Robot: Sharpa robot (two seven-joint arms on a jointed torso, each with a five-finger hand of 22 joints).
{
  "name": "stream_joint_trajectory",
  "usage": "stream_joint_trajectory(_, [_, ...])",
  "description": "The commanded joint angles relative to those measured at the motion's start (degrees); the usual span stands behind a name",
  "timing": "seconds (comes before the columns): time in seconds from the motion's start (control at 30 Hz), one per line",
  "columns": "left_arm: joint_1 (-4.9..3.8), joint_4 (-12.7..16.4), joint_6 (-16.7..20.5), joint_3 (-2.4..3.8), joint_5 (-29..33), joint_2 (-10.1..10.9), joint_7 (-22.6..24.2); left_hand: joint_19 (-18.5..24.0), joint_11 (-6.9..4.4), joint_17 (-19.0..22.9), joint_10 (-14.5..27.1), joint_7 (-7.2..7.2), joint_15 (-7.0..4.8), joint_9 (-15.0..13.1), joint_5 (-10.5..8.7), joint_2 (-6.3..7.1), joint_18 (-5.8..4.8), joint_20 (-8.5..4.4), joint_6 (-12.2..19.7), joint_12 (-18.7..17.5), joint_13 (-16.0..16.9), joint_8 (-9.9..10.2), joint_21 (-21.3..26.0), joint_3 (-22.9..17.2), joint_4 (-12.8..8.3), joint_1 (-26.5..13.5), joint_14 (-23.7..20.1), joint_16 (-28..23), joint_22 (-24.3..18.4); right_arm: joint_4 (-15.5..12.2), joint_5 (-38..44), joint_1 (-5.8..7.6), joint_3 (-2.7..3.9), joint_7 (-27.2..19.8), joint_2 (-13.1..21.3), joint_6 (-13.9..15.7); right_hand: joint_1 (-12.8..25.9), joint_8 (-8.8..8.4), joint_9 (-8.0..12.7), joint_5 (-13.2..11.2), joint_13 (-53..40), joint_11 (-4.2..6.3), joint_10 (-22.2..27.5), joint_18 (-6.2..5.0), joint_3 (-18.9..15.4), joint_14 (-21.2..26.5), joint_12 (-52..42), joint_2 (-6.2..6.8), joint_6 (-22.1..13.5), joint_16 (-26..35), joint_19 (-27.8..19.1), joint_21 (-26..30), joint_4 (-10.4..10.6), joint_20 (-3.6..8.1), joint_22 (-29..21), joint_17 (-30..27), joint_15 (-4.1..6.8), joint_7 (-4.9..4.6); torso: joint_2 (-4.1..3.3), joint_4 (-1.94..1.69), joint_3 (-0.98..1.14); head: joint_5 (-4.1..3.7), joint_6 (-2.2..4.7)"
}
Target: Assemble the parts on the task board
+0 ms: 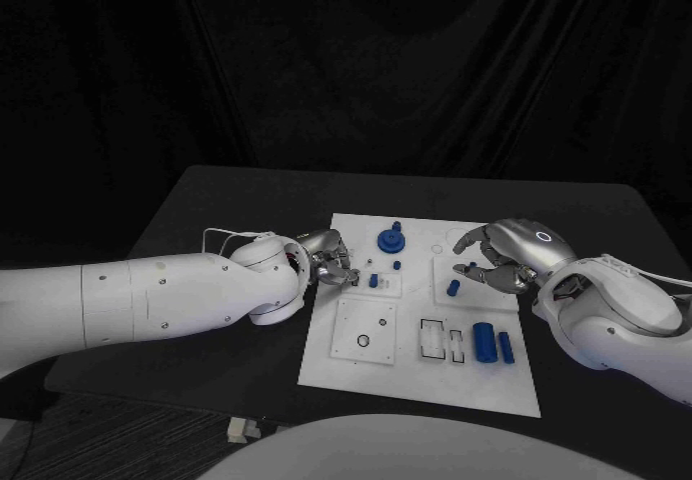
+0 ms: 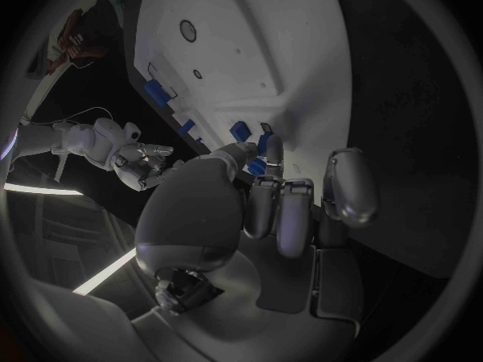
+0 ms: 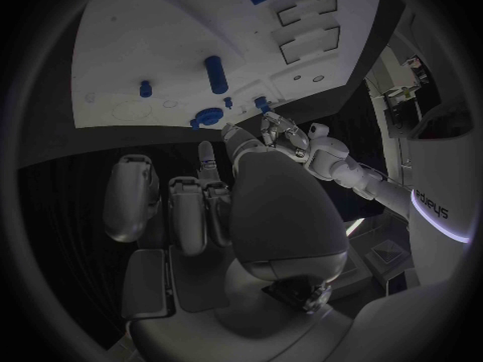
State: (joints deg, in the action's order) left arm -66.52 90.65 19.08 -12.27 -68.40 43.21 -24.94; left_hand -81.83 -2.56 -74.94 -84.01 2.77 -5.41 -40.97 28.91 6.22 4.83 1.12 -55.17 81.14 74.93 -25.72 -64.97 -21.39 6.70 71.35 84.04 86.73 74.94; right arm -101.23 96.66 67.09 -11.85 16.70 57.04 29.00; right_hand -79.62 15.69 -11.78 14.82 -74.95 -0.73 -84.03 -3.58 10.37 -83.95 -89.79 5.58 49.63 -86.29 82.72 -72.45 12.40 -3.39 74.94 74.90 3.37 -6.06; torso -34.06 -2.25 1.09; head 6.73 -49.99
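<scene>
Head view: white board (image 1: 418,385) flat mid-table (image 1: 216,200); blue parts (image 1: 493,343) on it, ready for fitting. Left hand (image 1: 329,258) at the board's left edge, fingers curled, probably aligning something; hold unclear. Left wrist view: fingertips (image 2: 264,157) near small blue pieces (image 2: 240,129). Right wrist view: right hand (image 3: 252,185) curled, apparently empty, near the round blue part (image 3: 208,117).

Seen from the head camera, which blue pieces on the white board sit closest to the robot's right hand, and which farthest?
From the right hand:
1. Small upright blue peg, just below its fingers.
2. Round blue knob-shaped piece, at the board's top middle.
3. Small blue block, beside the left hand.
</scene>
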Motion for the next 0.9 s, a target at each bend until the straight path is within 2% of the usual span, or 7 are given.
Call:
stream_joint_trajectory(0.03, [0.13, 0.1, -1.0, 0.02, 0.0, 0.1, 0.6, -0.3, 0.32, -13.2, -3.1, -0.24, 0.24, 0.0, -0.22, -0.55, -0.32, 0.12, 0.0, 0.1, 9.5, 0.0, 0.2, -7.7, -7.2, -0.1, 5.1, 0.0, 9.1, -0.1, 0.2, -0.15, 0.03, -0.1, 0.0, 0.8, -0.7, -0.25, 0.1, 0.3, -15.1, -0.3, -6.0, -0.3, 0.0, -4.7, -0.2, 0.09, 0.5, 0.2, -0.2, 0.3, -0.3, -0.06, 9.7, 9.7, -0.54, -0.01, -0.02, 0.0, 0.01, -0.02, -0.01])
stream_joint_trajectory(0.9, [0.46, -0.4, -2.0, 0.02, 0.0, -0.4, 0.5, -0.2, 0.34, -13.2, -3.1, -0.22, 0.26, 0.0, -0.29, -0.61, -0.3, 0.13, 0.0, 0.1, 9.5, 0.0, 0.3, -7.7, -7.3, -0.1, 5.1, 0.0, 9.1, -0.1, 0.2, -0.16, 0.03, -0.1, 0.1, 0.7, -0.7, -0.28, 0.1, 0.3, -15.1, -0.31, -6.0, -0.3, 0.0, -4.7, -0.2, 0.1, 0.6, 0.2, -0.2, 0.4, -0.3, -0.07, 9.7, 9.7, -0.55, -0.01, -0.03, 0.01, 0.01, -0.17, -0.01])
